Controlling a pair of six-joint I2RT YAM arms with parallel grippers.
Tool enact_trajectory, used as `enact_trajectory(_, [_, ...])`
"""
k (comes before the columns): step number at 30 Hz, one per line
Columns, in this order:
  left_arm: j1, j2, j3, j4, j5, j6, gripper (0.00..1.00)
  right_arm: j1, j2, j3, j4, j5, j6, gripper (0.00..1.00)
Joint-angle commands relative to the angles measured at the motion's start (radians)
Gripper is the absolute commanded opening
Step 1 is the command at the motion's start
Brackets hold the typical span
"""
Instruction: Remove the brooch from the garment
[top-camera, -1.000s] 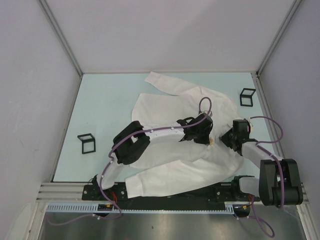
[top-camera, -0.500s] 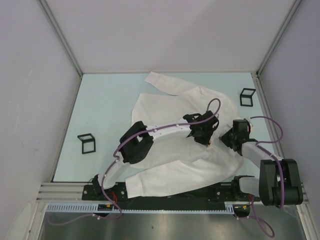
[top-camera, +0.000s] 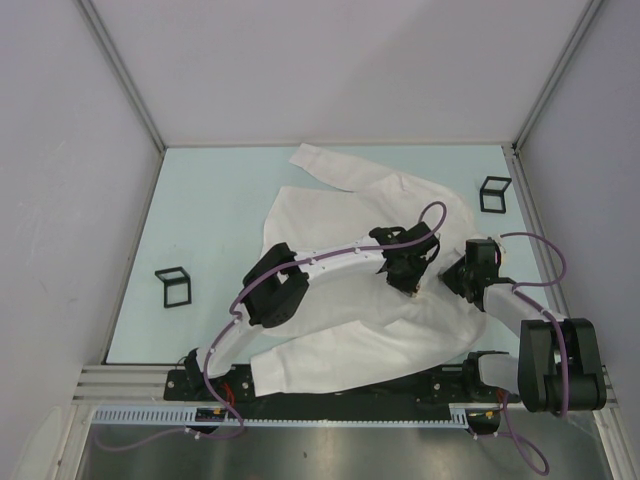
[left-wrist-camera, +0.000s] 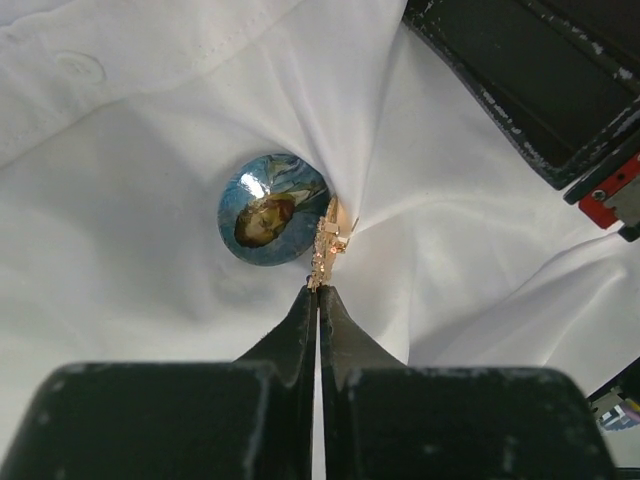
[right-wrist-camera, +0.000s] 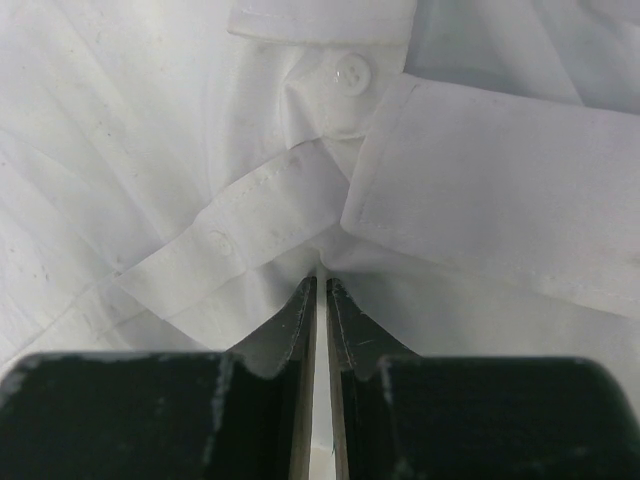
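The brooch (left-wrist-camera: 273, 208) is round and shiny, blue with a small brownish picture in the middle. You see it only in the left wrist view, where it sits on the white cloth of the shirt (top-camera: 330, 210). At its right edge there is a golden clasp (left-wrist-camera: 328, 245), and the cloth around this clasp is drawn into sharp folds that run toward it.

Your left end effector (left-wrist-camera: 318, 290) has its fingers pressed together. The tips touch the lower end of the golden clasp. Whether a piece of the clasp is caught between them, you cannot tell from these views.

Your right end effector (right-wrist-camera: 320, 283) is just beside it, on the right. Its fingers are nearly together and pinch a fold of the shirt, near a stitched band with a white button (right-wrist-camera: 352, 72).

In the top view the shirt lies spread on the pale green desk (top-camera: 210, 220), with one sleeve toward the far edge and one toward the arm bases. Both end effectors meet over its right half. Two small black wire frames stand on the desk, one (top-camera: 174, 286) at the left and one (top-camera: 494, 193) at the right, both apart from the shirt.
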Motion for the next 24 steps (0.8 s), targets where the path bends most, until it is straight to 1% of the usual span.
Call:
enact_trajectory(1, [-0.015, -0.035, -0.002, -0.048, -0.009, 0.027, 0.00, -0.003, -0.016, 0.002, -0.025, 0.044, -0.024, 0.13])
enact_trajectory(5, [-0.024, -0.071, -0.012, -0.034, -0.009, 0.034, 0.00, -0.003, -0.014, 0.004, -0.027, 0.038, -0.033, 0.13])
enact_trajectory(14, [-0.038, -0.035, 0.031, -0.169, -0.021, 0.090, 0.00, -0.003, -0.007, 0.005, -0.019, 0.036, -0.035, 0.13])
enact_trajectory(19, [-0.053, -0.045, 0.022, -0.229, -0.081, 0.113, 0.00, -0.003, 0.001, 0.005, -0.024, 0.041, -0.035, 0.13])
enact_trajectory(20, [-0.053, -0.055, 0.022, -0.239, -0.081, 0.119, 0.00, -0.003, 0.001, 0.005, -0.022, 0.039, -0.035, 0.13])
enact_trajectory(21, [-0.052, -0.066, 0.014, -0.238, -0.113, 0.120, 0.00, -0.003, -0.002, 0.005, -0.022, 0.039, -0.038, 0.13])
enact_trajectory(24, [-0.050, -0.135, -0.050, -0.201, -0.139, 0.117, 0.00, -0.003, -0.005, 0.005, -0.019, 0.039, -0.047, 0.13])
